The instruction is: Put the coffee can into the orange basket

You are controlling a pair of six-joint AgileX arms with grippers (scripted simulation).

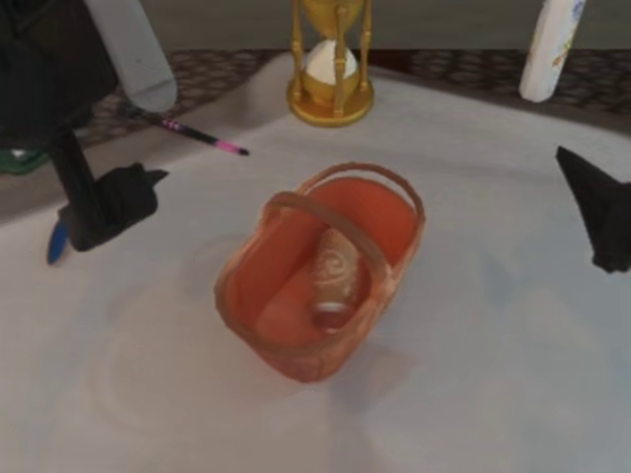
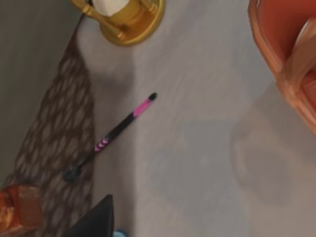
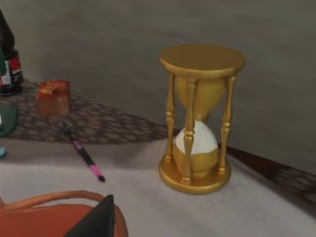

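The orange basket (image 1: 296,360) stands in the middle of the table, its hoop handle arching across it. The coffee can (image 1: 335,276) lies on its side inside the basket, tan with a pale emblem, dark end toward the front. My left gripper (image 1: 138,192) hangs left of the basket, apart from it, open and empty. My right gripper (image 1: 587,212) hovers at the right edge, also open and empty. One dark finger (image 2: 96,219) shows in the left wrist view with the basket's rim (image 2: 286,49) far off. The right wrist view shows a finger (image 3: 96,219) over the basket's rim (image 3: 44,202).
A golden hourglass (image 1: 331,69) stands behind the basket. A tall white bottle (image 1: 550,44) is at the back right. A black and pink pen (image 1: 202,136) lies at the back left, near a brown block (image 3: 53,96) and a dark bottle (image 3: 7,64).
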